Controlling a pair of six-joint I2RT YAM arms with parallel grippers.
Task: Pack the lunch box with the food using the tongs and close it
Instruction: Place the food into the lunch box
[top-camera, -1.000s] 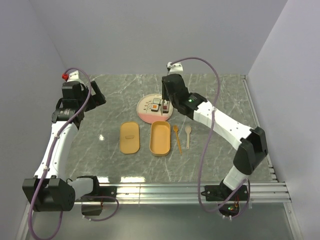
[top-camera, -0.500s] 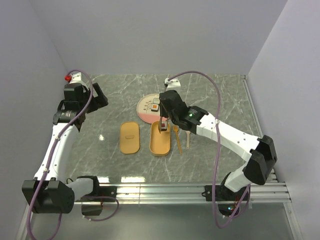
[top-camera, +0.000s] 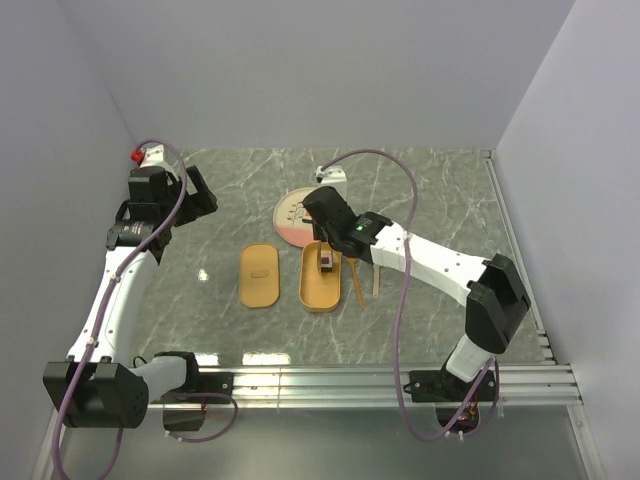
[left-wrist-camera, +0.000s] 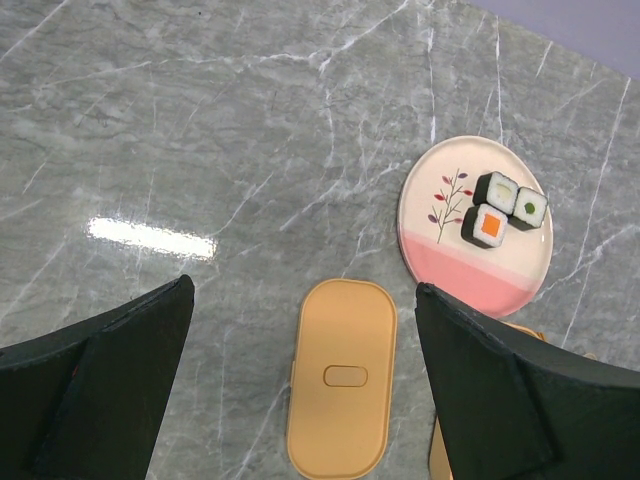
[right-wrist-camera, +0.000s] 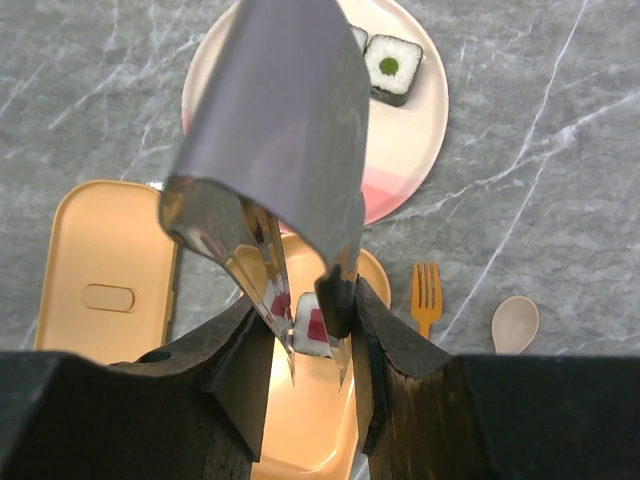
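Observation:
The lunch box base (top-camera: 318, 285) lies open mid-table, its flat lid (top-camera: 258, 275) just to its left. My right gripper (top-camera: 327, 247) is shut on the tongs (right-wrist-camera: 275, 130). Their tips pinch a red-centred piece of the food (right-wrist-camera: 317, 326) over the far half of the base (right-wrist-camera: 310, 430). Whether it touches the bottom I cannot tell. Three more rolls (left-wrist-camera: 497, 188) sit on the pink-and-cream plate (left-wrist-camera: 440, 200). My left gripper (left-wrist-camera: 302, 288) hangs open, high above the lid (left-wrist-camera: 345, 375), holding nothing.
An orange fork (right-wrist-camera: 427, 290) and a beige spoon (right-wrist-camera: 515, 325) lie right of the box base. The plate (top-camera: 292, 215) sits just behind the box. Grey walls close in the back and both sides, and a metal rail runs along the near edge.
My right arm carried the red-centred roll in the tongs from the plate toward me and down over the open box base. The left arm barely moved.

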